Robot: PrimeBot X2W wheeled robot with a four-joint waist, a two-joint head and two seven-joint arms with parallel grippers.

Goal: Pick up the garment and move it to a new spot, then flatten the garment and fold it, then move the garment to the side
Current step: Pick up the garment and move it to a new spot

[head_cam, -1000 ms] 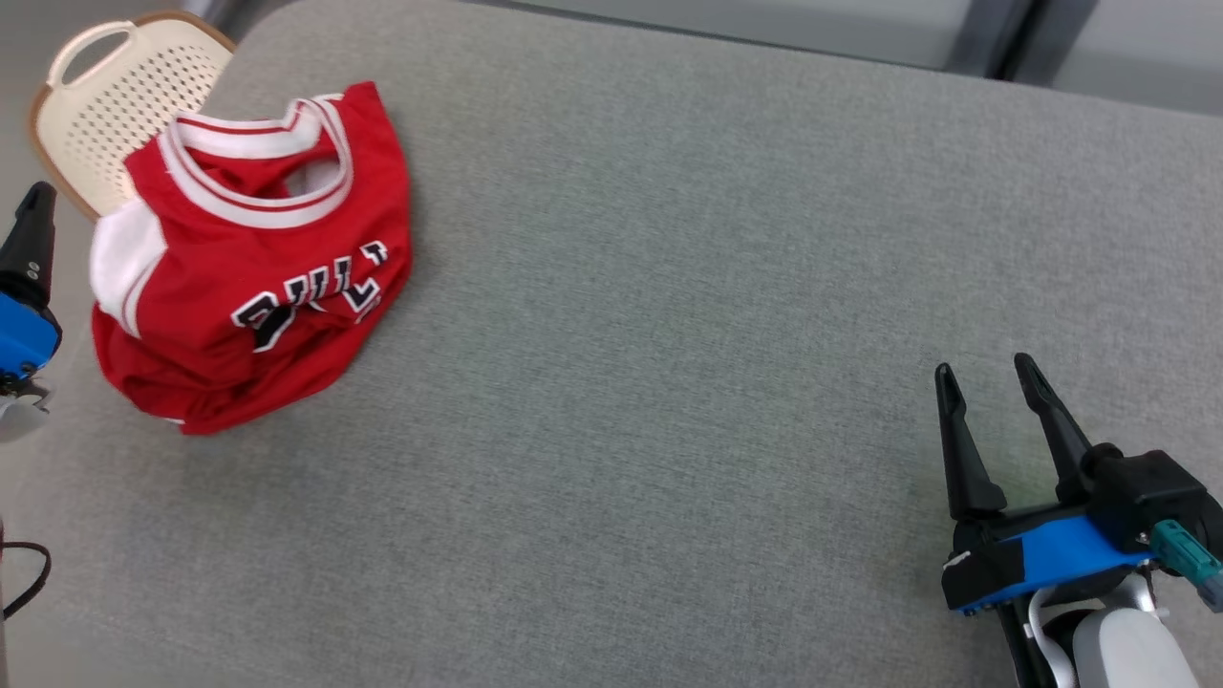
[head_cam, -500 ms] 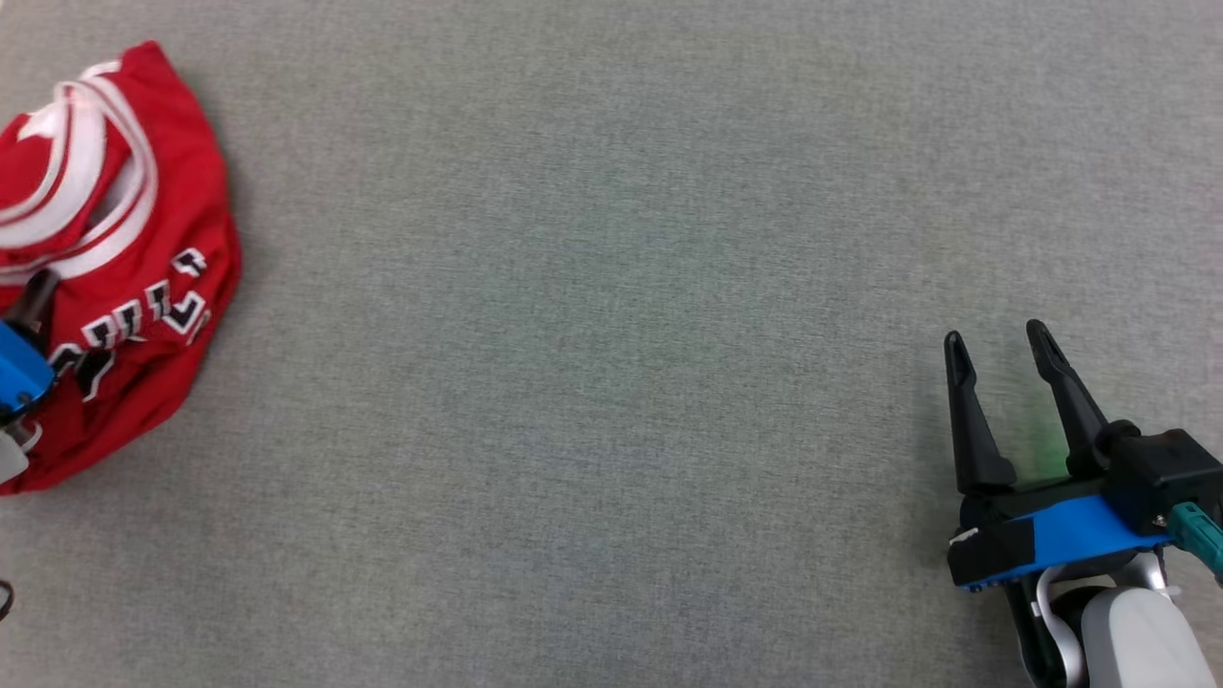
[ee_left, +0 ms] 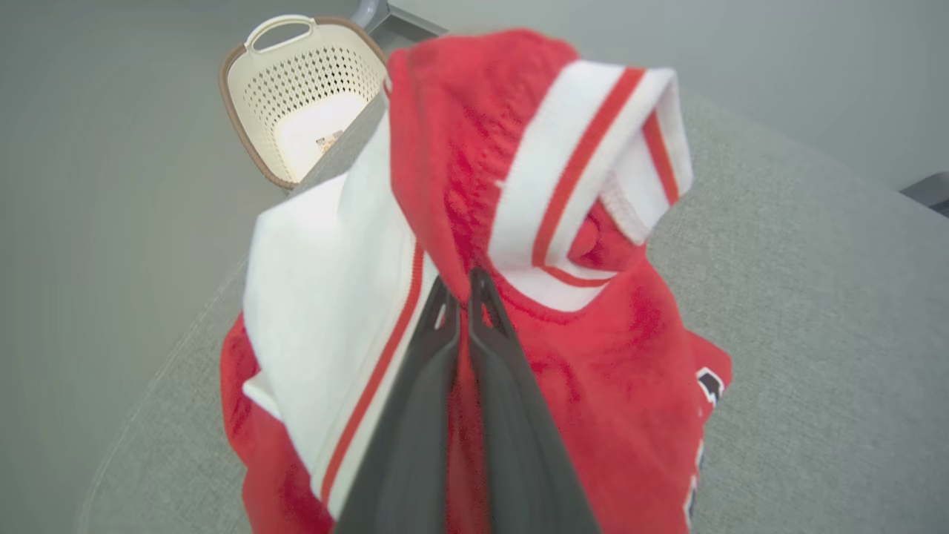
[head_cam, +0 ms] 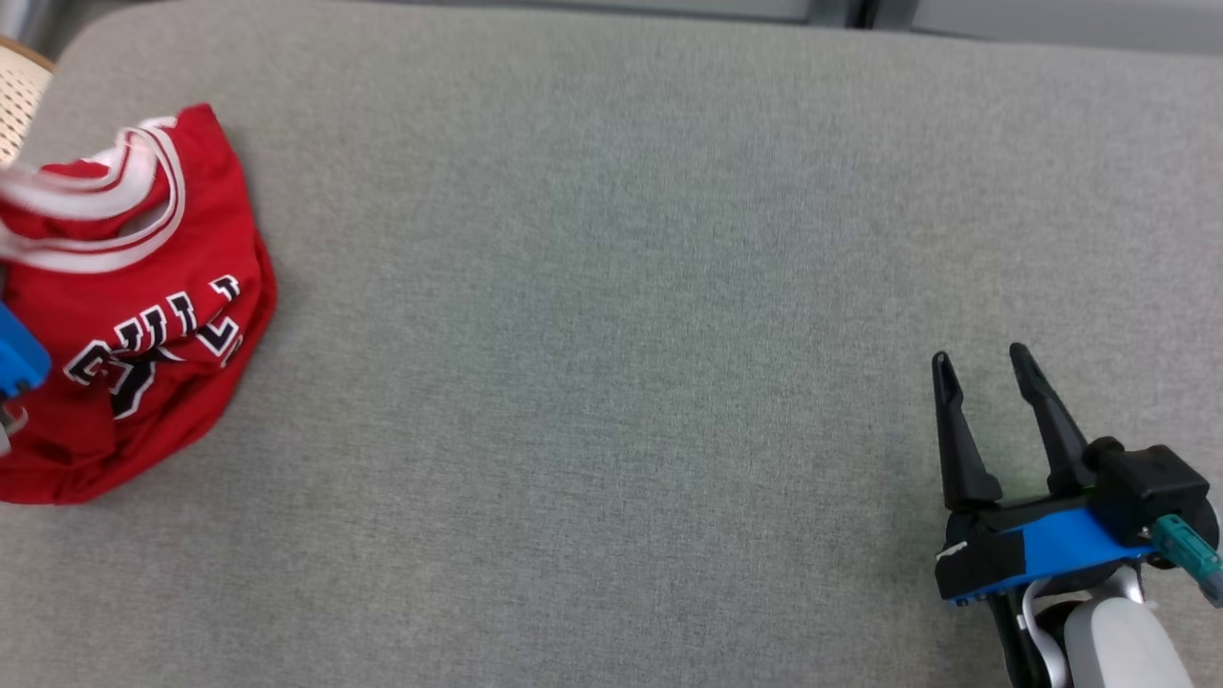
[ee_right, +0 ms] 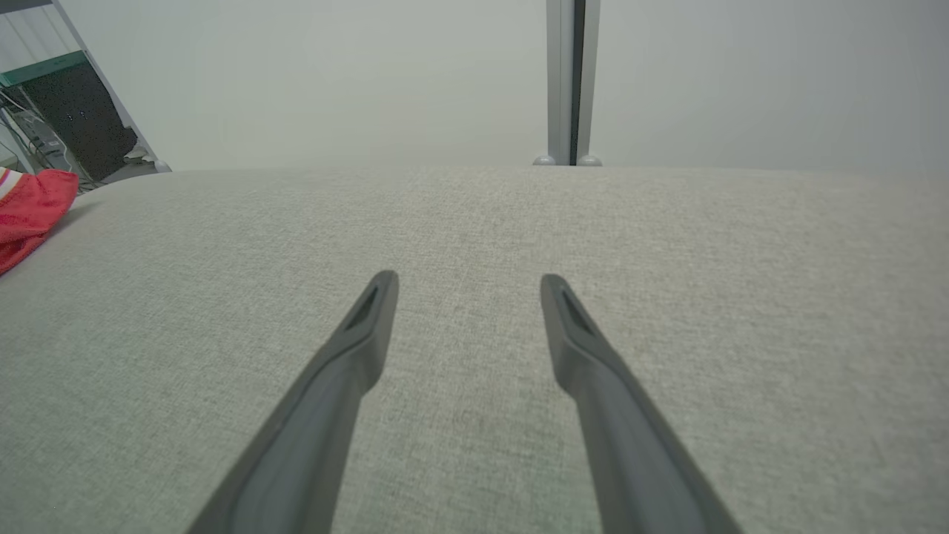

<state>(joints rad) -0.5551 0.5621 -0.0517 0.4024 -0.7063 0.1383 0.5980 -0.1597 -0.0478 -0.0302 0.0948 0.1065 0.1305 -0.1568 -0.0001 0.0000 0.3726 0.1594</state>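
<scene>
Item: red basketball jersey (head_cam: 143,315), with white-and-red striped trim, a white side panel and black lettering outlined in white.
Jersey location: left edge of the head frame, bunched in a heap on the gray fabric-covered counter (head_cam: 611,287), near its rounded upper-left corner. A red sliver of it shows at the left edge of the right wrist frame (ee_right: 30,208).
Jersey condition: crumpled, with the neck band folded over at the top and the lettering creased.
Left end effector (ee_left: 463,285): its fingers are pressed together and clamped on a fold of the jersey, just below the striped band. Red and white cloth drapes on both sides of the fingers.
Right end effector (head_cam: 982,355): lower right of the head frame, with its fingers apart and nothing between them. It is low over bare counter and well apart from the jersey. In the right wrist frame (ee_right: 467,280) the two fingers point across the gray surface.
Laundry basket (ee_left: 296,96): cream, perforated, with a brown rim and a handle. It stands beyond the counter's corner, at the upper left of the left wrist frame, and its edge shows in the upper-left corner of the head frame (head_cam: 14,105).
</scene>
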